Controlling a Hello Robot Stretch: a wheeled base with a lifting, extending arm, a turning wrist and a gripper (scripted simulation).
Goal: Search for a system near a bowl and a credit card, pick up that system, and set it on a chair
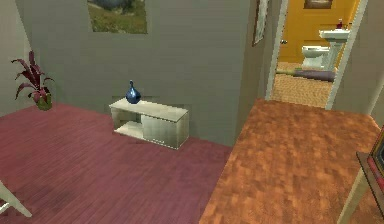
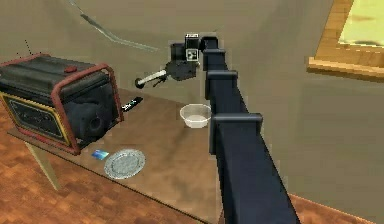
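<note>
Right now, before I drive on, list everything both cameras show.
machine: one, black in a red frame, table's left end
bowl: one, white, on table near the arm
plate: one, grey, table's near edge
card: one, blue, beside plate
table: one, brown, arm side view
vase: one, blue, on cabinet
cabinet: one, white, against grey wall
plant: one, red-leaved, forward view's left
toilet: one, white, through doorway
arm: one, dark, from bottom edge
tool: one, dark, arm's far end
</note>
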